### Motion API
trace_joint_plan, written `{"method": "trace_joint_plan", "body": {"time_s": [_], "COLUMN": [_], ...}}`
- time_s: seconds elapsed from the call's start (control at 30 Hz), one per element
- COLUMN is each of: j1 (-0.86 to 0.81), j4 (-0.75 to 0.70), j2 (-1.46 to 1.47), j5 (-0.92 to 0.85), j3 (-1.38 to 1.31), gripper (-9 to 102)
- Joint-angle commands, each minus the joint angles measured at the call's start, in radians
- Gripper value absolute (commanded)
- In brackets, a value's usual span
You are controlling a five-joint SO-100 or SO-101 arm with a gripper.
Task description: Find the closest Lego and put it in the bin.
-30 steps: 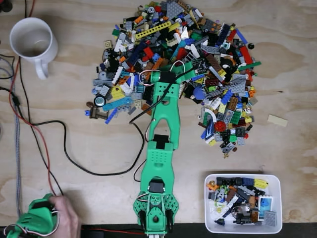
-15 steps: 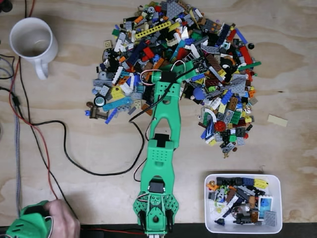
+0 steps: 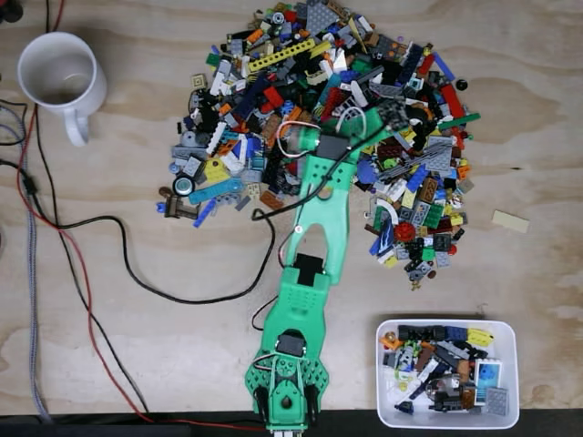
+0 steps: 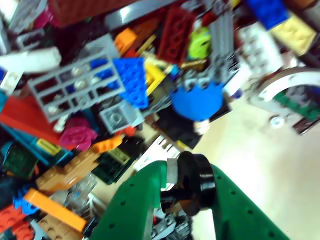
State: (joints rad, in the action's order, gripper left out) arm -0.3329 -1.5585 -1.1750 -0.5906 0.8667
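Overhead, the green arm (image 3: 310,264) reaches from the near table edge up over the Lego pile (image 3: 319,100); its own wrist and cables cover the gripper (image 3: 387,114) where it hangs above the bricks, so whether the jaws are apart or together cannot be told from above. Wrist view is soft and blurred: two green fingers (image 4: 135,205) rise from the bottom edge with a black round part (image 4: 192,182) between them, tips closed on it. Just beyond them in the pile lie a blue dome piece (image 4: 197,102), a small grey brick (image 4: 120,117) and a grey lattice piece (image 4: 75,90). A single black round piece can be made out, held between the fingers. Bin (image 3: 446,326), white and part-filled with bricks, sits on the plywood table (image 3: 137,228) well below the pile, right of the arm's base. White mug (image 3: 59,77) stands far left of the pile.
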Motion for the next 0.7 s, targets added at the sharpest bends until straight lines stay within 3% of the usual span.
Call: {"method": "trace_joint_plan", "body": {"time_s": [0.0, 0.17, 0.37, 0.57, 0.67], "j1": [-0.321, -0.68, -1.066, -1.298, -1.33], "j4": [-0.02, -0.026, 0.123, 0.279, 0.321], "j2": [-0.295, -0.48, -0.607, -0.71, -0.749], "j5": [-0.146, -0.428, -0.695, -0.825, -0.842], "j3": [0.06, 0.202, 0.437, 0.716, 0.802], "gripper": [0, 0, 0, 0, 1]}}
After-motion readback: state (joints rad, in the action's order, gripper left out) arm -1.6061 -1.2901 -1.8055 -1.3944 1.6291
